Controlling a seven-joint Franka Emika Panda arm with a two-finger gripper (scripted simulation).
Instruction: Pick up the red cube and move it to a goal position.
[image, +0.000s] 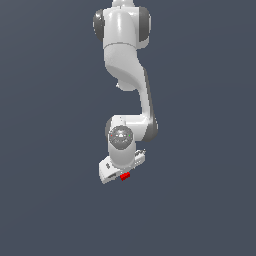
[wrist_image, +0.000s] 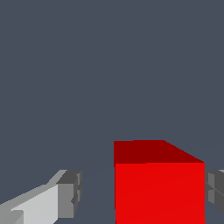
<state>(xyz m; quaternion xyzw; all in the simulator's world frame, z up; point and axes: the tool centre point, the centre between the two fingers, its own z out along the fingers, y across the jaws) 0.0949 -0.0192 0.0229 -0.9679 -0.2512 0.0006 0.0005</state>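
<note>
The red cube (image: 125, 176) is a tiny plain bright red block at the lower end of the white arm in the exterior view. In the wrist view the red cube (wrist_image: 159, 188) stands between the two grey fingertips. My gripper (wrist_image: 143, 193) is open around it. One fingertip (wrist_image: 70, 192) stands clearly apart from the cube. The other fingertip (wrist_image: 216, 191) is very close to the cube's opposite face. In the exterior view my gripper (image: 123, 173) points down over the cube, and the white hand hides most of the fingers.
A plain dark grey surface (image: 200, 200) fills both views. The white arm (image: 125, 50) reaches down from the top middle of the exterior view. No other objects show.
</note>
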